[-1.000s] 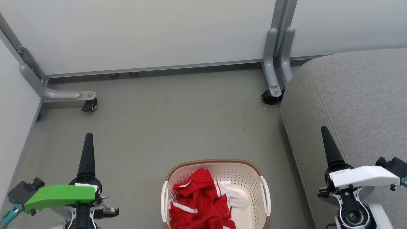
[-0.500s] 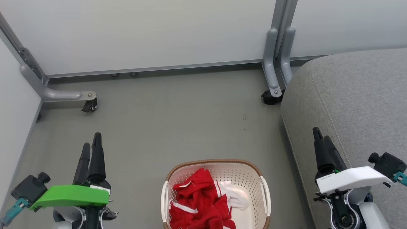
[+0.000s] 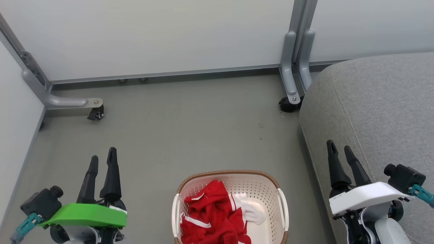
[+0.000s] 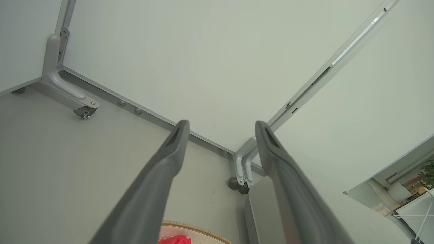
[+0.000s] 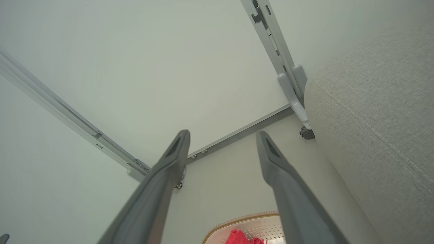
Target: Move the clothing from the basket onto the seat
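Red clothing [image 3: 212, 217] with white stripes and a white panel lies bunched in the cream basket [image 3: 271, 196], which stands on the floor at the bottom centre of the head view. The grey seat [image 3: 376, 108] fills the right side. My left gripper [image 3: 102, 153] hangs open at the lower left, left of the basket and apart from it. My right gripper [image 3: 339, 147] is open at the lower right, over the seat's front edge. In the left wrist view the left gripper [image 4: 221, 123] has the basket's rim [image 4: 195, 225] below it; the right gripper [image 5: 222, 132] stands apart from the clothing [image 5: 242, 237].
White partition panels close off the back and left. Their grey feet with castors stand at the left [image 3: 95, 112] and beside the seat's corner [image 3: 289, 103]. Grey floor [image 3: 190, 128] stretches between the basket and the panels.
Both wrists have rolled, so each gripper's two fingers now show side by side. Both grippers sit lower in the head view. The basket and clothing have not moved.
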Controlling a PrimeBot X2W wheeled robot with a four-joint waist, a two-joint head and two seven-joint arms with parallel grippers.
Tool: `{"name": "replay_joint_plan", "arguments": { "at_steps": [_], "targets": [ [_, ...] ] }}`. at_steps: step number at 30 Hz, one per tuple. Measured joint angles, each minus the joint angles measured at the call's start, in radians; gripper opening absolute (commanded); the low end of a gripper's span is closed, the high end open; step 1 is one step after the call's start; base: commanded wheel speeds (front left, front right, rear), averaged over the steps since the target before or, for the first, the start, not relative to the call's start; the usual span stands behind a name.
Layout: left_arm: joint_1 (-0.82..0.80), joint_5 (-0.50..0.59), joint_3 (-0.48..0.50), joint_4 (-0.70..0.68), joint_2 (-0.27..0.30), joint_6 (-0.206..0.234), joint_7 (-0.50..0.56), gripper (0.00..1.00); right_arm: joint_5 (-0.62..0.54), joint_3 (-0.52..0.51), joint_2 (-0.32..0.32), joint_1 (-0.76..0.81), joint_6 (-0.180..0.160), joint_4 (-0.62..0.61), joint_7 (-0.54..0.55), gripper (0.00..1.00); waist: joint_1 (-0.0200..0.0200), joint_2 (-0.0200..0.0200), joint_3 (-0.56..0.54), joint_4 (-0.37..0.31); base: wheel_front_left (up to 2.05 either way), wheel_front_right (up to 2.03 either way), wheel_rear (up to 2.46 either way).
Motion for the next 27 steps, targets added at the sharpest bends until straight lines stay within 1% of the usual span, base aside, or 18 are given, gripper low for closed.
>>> {"name": "replay_joint_plan", "arguments": {
  "at_steps": [14,27],
  "targets": [
    [0.008,0.179,-0.024,0.016,0.006,0.000,-0.038,1.00,-0.179,0.021,0.001,0.002,0.000,0.006,-0.039,1.00,0.0000,0.0000,0.003,-0.001,0.00,0.00,0.00],
    [0.021,0.301,-0.031,0.033,0.007,0.000,-0.069,1.00,-0.302,0.040,0.003,0.004,0.000,0.019,-0.070,1.00,0.0000,0.0000,0.008,-0.002,0.00,0.00,0.00]
  ]
}}
